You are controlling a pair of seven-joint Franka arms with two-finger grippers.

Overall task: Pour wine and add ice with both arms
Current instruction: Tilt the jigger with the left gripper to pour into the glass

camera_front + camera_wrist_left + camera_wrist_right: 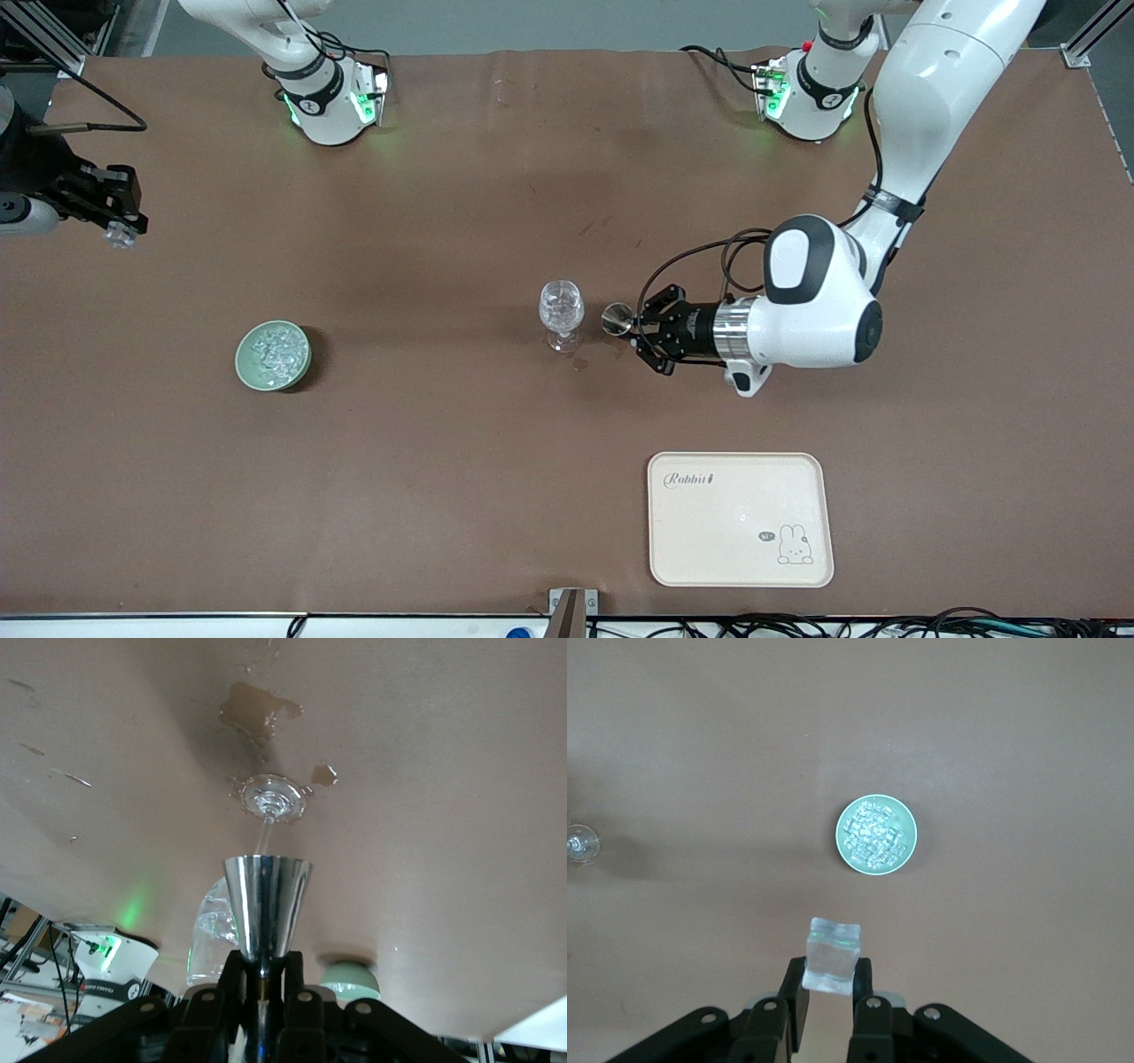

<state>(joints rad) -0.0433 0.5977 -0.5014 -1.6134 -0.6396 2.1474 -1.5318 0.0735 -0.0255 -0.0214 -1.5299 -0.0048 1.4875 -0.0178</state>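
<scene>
"Rabbit" marks the tray (741,518); right pincer (827,985) grips ice (831,954).

left gripper (640,332) – tilted, low, fingers clamped | right gripper (120,232) – raised, fingers pinching

A: Where is the ice?

B: Most lies heaped as small clear chunks (275,352) in the pale green bowl (244,365), toward the right arm's end of the bench. One clear ice cube (831,954) is pinched in the right hand (828,990), up in the air.

A: And the wine glass (561,310)?

B: Upright mid-bench, clear and stemmed.
</scene>
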